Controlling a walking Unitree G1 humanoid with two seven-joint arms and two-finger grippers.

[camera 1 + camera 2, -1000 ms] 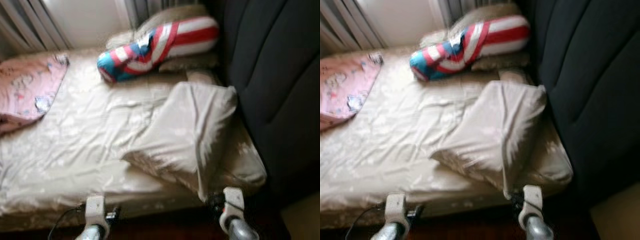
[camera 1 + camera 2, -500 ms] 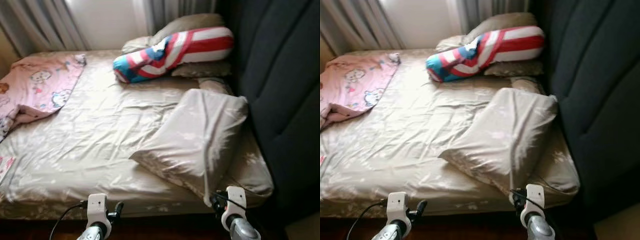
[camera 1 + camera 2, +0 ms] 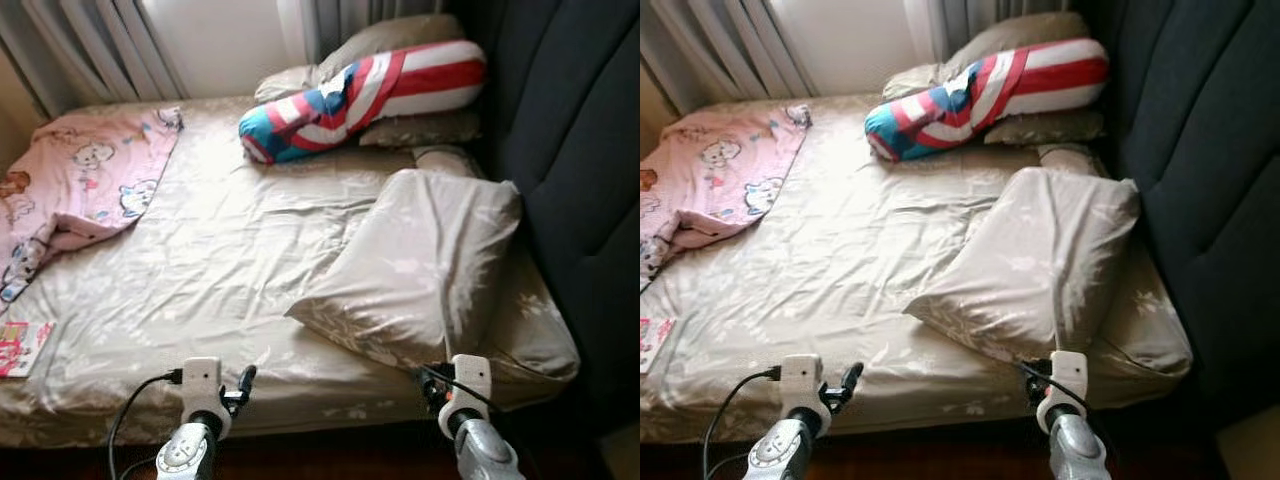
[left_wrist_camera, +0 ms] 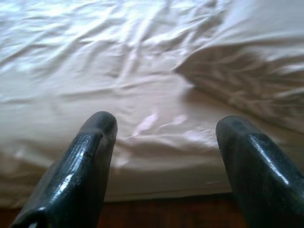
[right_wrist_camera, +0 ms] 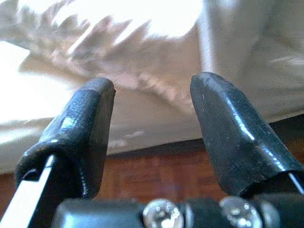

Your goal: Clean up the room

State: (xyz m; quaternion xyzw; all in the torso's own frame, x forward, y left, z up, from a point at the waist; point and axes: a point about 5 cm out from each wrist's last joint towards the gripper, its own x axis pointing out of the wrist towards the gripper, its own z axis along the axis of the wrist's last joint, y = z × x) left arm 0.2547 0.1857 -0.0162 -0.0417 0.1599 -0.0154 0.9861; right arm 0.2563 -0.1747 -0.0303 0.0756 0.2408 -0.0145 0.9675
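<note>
We see a bed (image 3: 200,260) with a beige pillow (image 3: 420,270) near the dark headboard (image 3: 580,170). Left pincer (image 4: 164,156) and right pincer (image 5: 152,137) stand wide apart before its edge, holding nothing.

We see a beige satin-like bedsheet (image 3: 220,260), smooth, creased and faintly shiny. The beige leaf-printed cloth pillow (image 3: 420,270) has the same sheen. The pink cartoon-printed blanket (image 3: 80,190) looks soft and matt, as does the dark padded fabric headboard (image 3: 570,150). The left gripper's black fingers (image 4: 78,166) look glossy plastic. The floor (image 5: 156,173) is reddish polished wood.
</note>
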